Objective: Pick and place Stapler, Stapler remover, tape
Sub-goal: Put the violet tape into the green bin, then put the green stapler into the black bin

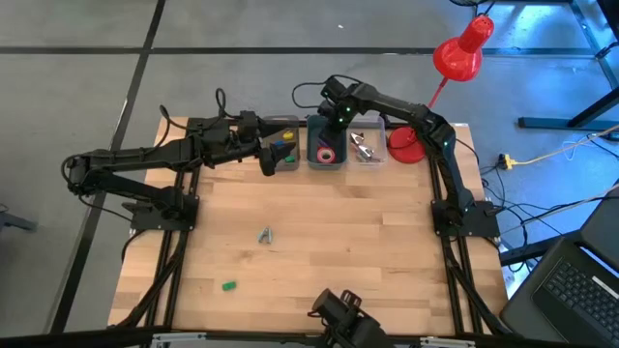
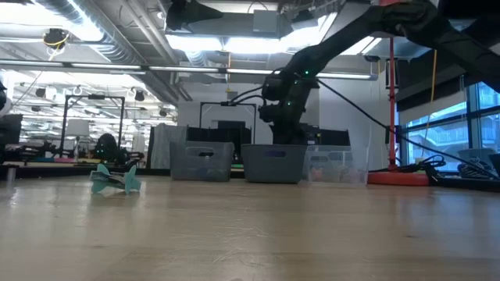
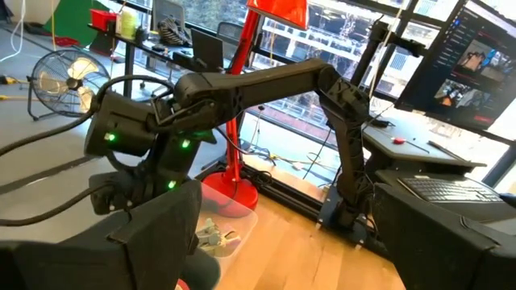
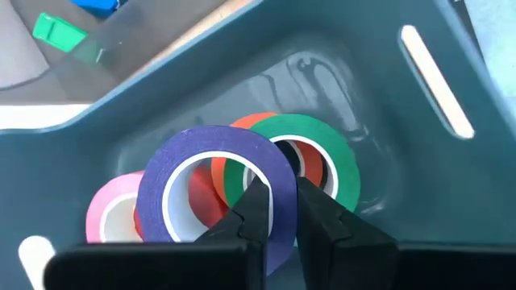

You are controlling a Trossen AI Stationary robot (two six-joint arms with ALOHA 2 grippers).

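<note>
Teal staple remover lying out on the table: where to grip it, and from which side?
Judging from the low view, the staple remover lies with its jaws splayed and wings flaring to both sides. Grip across the narrow middle, coming straight down from above; open table surrounds it, so nothing blocks a vertical approach. Fine detail is too small to confirm.

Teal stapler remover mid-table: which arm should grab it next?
Left, probably. The stapler remover lies nearer the left side; the left claw hovers at the left bin. The right claw is over the middle bin, shut on the purple tape.
</note>
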